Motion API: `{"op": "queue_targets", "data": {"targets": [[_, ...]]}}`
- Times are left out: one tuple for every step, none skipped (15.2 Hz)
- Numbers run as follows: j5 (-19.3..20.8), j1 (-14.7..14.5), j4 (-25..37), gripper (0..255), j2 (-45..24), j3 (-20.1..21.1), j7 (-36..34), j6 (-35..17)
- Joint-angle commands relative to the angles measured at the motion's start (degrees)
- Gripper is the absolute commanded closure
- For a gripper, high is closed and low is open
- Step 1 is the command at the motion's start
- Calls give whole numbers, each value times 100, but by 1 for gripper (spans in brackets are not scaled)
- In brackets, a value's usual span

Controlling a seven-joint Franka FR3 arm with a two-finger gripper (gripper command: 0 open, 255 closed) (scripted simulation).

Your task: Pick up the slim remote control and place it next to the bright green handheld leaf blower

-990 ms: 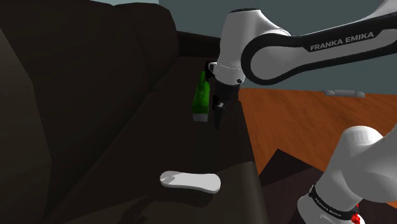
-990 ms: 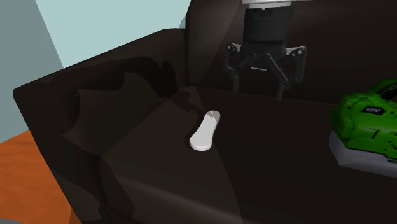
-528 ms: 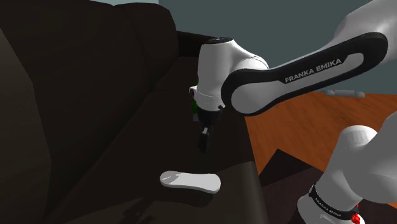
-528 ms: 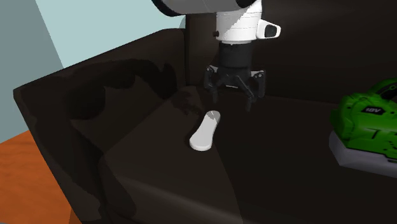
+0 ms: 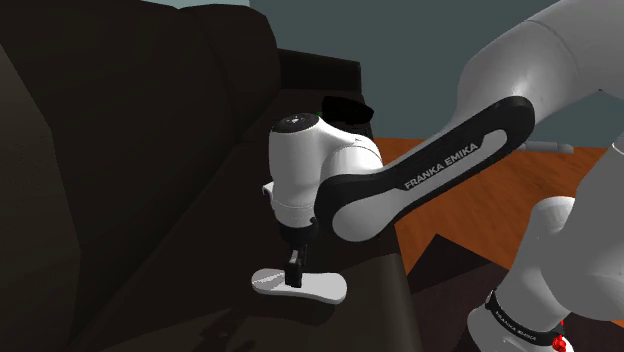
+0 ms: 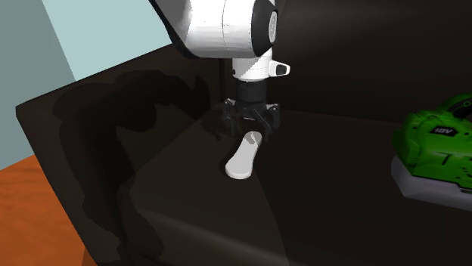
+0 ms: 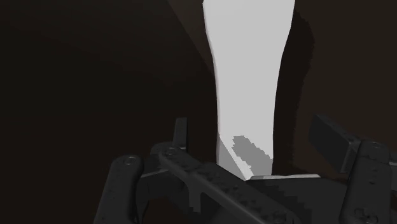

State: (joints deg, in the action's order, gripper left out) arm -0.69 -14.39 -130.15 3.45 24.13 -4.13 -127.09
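A slim white remote [image 5: 318, 289] [image 6: 242, 159] lies on the seat of a dark brown sofa [image 5: 150, 150] [image 6: 151, 189]. My black gripper [image 5: 293, 276] [image 6: 249, 132] points straight down over one end of it, low and close to the seat. In the wrist view the remote [image 7: 248, 76] runs between the two fingers, and the gripper [image 7: 254, 137] is open, with a gap on either side. The bright green leaf blower [image 6: 439, 147] rests on the same seat, well off toward the second exterior view's right. In the shoulder view my arm hides it.
The sofa's back and armrest [image 6: 91, 121] rise around the seat. An orange wooden floor [image 5: 450, 185] [image 6: 30, 211] lies beyond the sofa's edge. My own white arm [image 5: 400, 180] stretches across the seat between the remote and the blower's side.
The arm swung away from the blower's side and came down. The gripper dropped from well above the seat to straddle the remote's end, staying open. The remote has not moved.
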Motion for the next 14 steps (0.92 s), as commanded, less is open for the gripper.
{"op": "queue_targets", "data": {"targets": [[72, -47, 23, 0, -168, 61, -56, -95], [97, -47, -12, 0, -214, 63, -74, -172], [123, -47, -46, 0, -262, 65, -93, -249], [151, -47, -78, 0, -311, 66, -114, -326], [180, -47, -110, 0, -362, 67, -135, -402], [210, -47, -139, 0, -413, 67, -157, -479], [242, -48, -168, 0, -466, 67, -180, -555], [296, -49, -210, 0, -553, 65, -218, -675], [296, -50, -210, 0, -552, 64, -218, -675], [295, -50, -211, 0, -552, 64, -218, -675], [296, -50, -210, 0, -552, 64, -218, -675], [296, -50, -210, 0, -552, 64, -218, -675], [296, -50, -210, 0, -552, 64, -218, -675], [296, -50, -210, 0, -552, 64, -218, -675]]}}
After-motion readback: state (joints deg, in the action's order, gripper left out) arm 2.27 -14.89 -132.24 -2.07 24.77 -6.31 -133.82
